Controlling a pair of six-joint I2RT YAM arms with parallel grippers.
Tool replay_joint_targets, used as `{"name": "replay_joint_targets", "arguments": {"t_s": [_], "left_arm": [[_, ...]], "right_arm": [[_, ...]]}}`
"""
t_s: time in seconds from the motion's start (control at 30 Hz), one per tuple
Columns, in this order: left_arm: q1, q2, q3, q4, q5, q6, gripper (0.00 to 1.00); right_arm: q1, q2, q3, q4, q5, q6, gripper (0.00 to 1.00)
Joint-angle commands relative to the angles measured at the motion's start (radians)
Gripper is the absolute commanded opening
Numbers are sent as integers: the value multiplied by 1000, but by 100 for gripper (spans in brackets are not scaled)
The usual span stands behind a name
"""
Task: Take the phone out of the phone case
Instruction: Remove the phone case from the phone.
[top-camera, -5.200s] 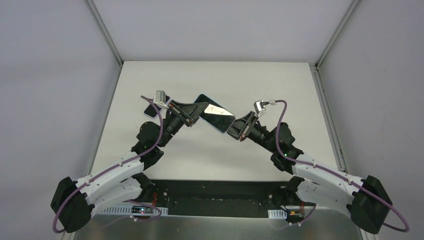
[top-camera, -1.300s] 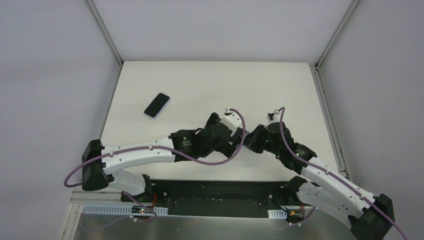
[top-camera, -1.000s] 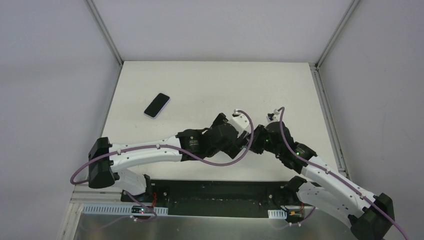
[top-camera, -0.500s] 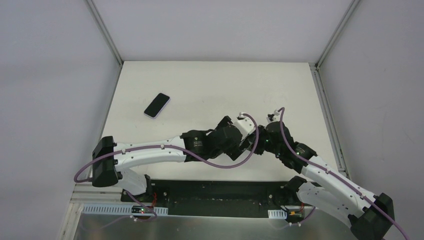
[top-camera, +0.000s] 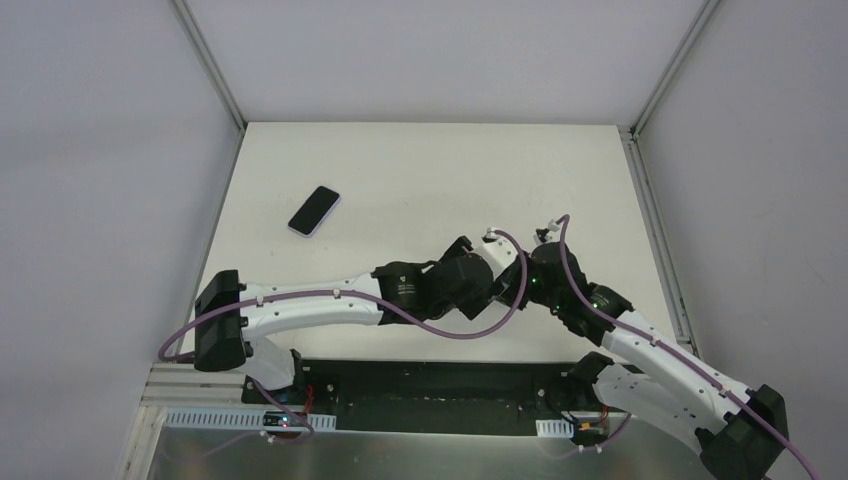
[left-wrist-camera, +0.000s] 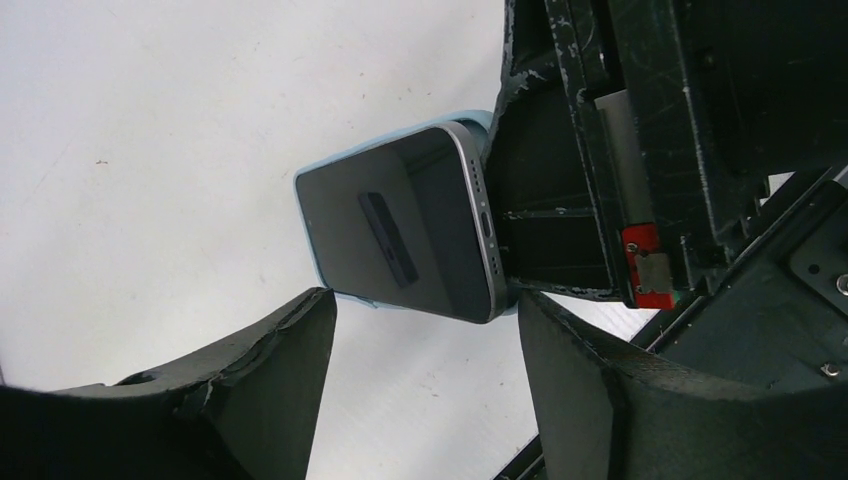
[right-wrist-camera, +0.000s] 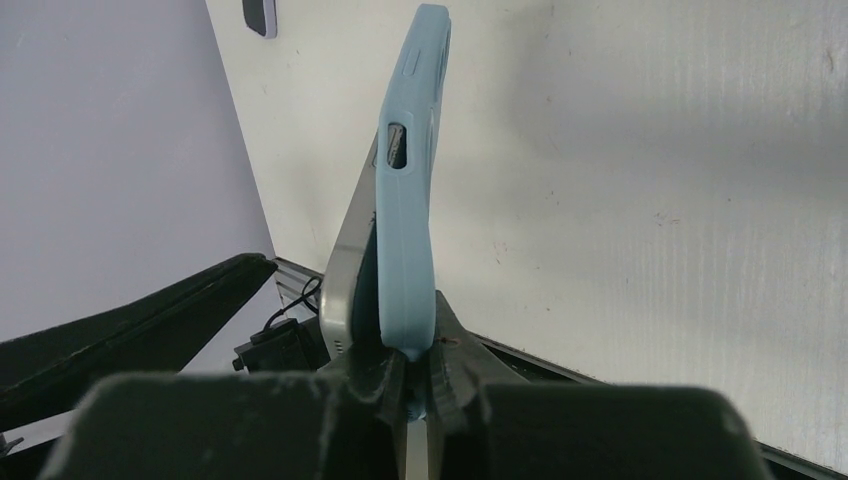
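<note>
Clamps the bottom end of the phone case in the right jaws, which are pinched almost fully closed. Holds that light blue shell edge-on and raised off the tabletop, free end pointing away from the right wrist. Carries the phone inside the case, dark screen facing the left wrist camera and charging port right beside the right jaws. Shows, from the right wrist, the phone's silver rim parted from the blue shell near the gripped end; cannot tell how it sits toward the free end, where the shell hides it. Spreads the left jaws wide, just short of the phone's long edge, touching neither phone nor case and grasping nothing. Hides phone and case beneath the two crowded wrists in the overhead view, over the near middle of the tabletop. Has a second phone lying flat toward the left side of the tabletop, well apart from both arms.
</note>
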Motion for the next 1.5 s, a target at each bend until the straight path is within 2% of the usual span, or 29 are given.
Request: {"name": "replay_joint_targets", "arguments": {"t_s": [0.0, 0.33, 0.8, 1.23, 1.47], "left_arm": [[-15, 25, 42, -6, -94, 32, 66], [-50, 89, 81, -11, -206, 78, 53], [-61, 135, 99, -15, -217, 91, 40], [-61, 140, 87, -23, -191, 82, 39], [-59, 148, 85, -35, -158, 77, 46]], "right_arm": [[3, -9, 59, 63, -39, 28, 0], [3, 0, 71, 67, -62, 51, 0], [3, -2, 83, 63, -87, 65, 0], [-3, -12, 74, 53, -96, 49, 0], [-3, 4, 87, 26, -118, 33, 0]]}}
